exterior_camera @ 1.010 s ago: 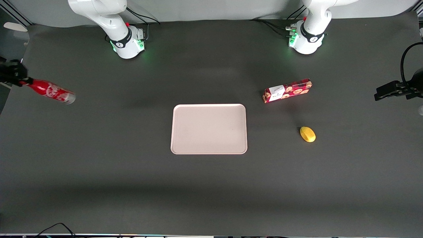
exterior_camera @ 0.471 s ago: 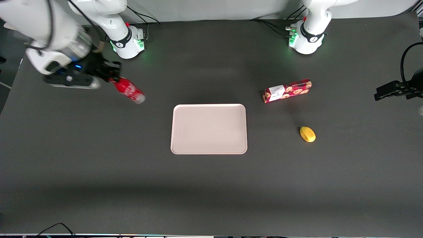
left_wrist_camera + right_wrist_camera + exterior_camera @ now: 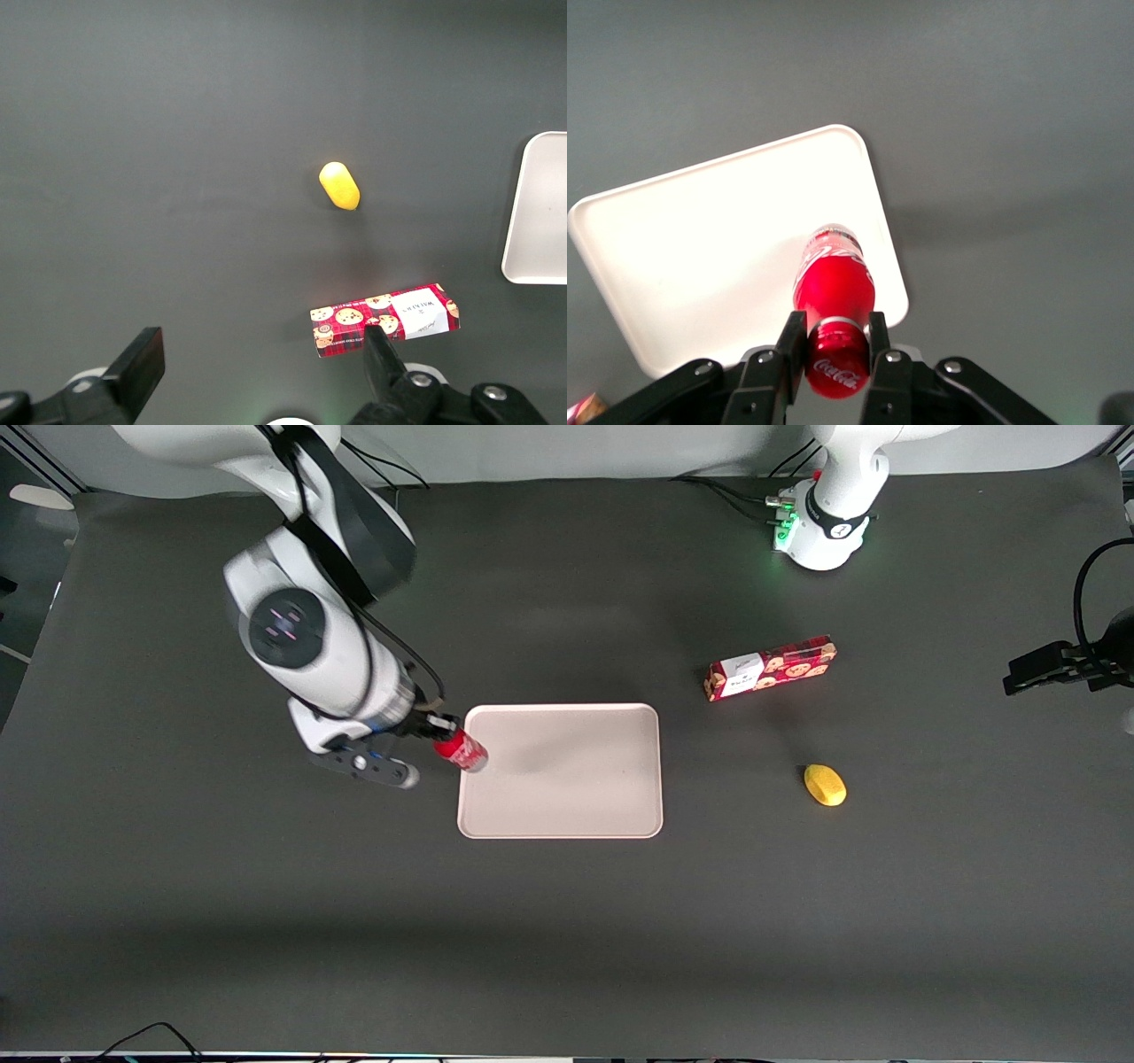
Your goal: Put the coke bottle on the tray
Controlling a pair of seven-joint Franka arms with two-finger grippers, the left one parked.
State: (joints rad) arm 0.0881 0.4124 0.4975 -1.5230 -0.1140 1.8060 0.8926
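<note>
My right gripper (image 3: 438,732) is shut on the cap end of the small red coke bottle (image 3: 462,752). It holds the bottle in the air, base down and tilted, over the tray's edge nearest the working arm. The pale pinkish-beige tray (image 3: 567,797) lies flat in the middle of the table. In the right wrist view the gripper (image 3: 833,341) clamps the bottle (image 3: 831,288) at its neck, with the tray (image 3: 700,257) below the bottle's base.
A red cookie box (image 3: 769,668) lies toward the parked arm's end of the table, with a yellow lemon-like object (image 3: 825,785) nearer the front camera. Both show in the left wrist view, the box (image 3: 384,320) and the yellow object (image 3: 339,185).
My right arm has carried the bottle from the working arm's table end toward the middle, and now holds it over the tray's edge. The other objects have not moved.
</note>
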